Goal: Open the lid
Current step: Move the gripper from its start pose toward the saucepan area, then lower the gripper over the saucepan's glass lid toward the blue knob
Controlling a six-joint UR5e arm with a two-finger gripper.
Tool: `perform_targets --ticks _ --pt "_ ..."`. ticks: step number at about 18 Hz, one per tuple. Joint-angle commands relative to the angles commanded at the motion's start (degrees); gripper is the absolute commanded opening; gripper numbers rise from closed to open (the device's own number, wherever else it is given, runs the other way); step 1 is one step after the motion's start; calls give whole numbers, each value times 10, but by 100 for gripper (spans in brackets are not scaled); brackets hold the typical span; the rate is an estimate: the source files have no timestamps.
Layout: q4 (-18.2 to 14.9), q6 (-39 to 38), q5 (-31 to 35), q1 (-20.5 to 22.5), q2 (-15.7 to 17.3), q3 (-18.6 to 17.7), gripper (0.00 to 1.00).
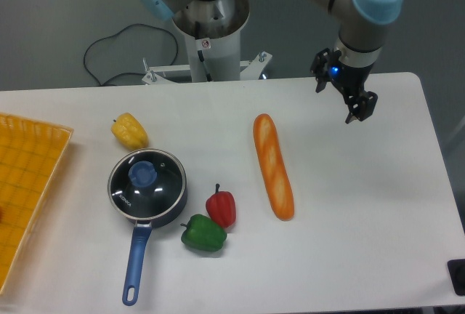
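The lid is a round glass disc with a thin metal rim and a blue centre knob. It lies flat on the dark saucepan, whose blue handle points toward the table's front edge. My gripper hangs over the far right of the white table, well away from the lid. Its jaws stand apart and hold nothing.
A yellow pepper lies behind the pan. A red pepper and a green pepper lie to the right of it. A long bread loaf lies mid-table. A yellow tray sits at the left edge.
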Motion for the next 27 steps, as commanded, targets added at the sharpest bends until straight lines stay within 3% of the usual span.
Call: perform_targets --ticks 5,12,16,19,24,27 --pt "-1 -31 1 -40 0 0 100" --pt "5 -162 4 -110 -6 2 100" --pt "3 -166 0 -127 -7 2 100" --pt "7 -161 1 -167 -18 7 100" --pt "61 -173 2 -217 -32 2 100" --pt "62 -173 3 -223 -32 -2 100"
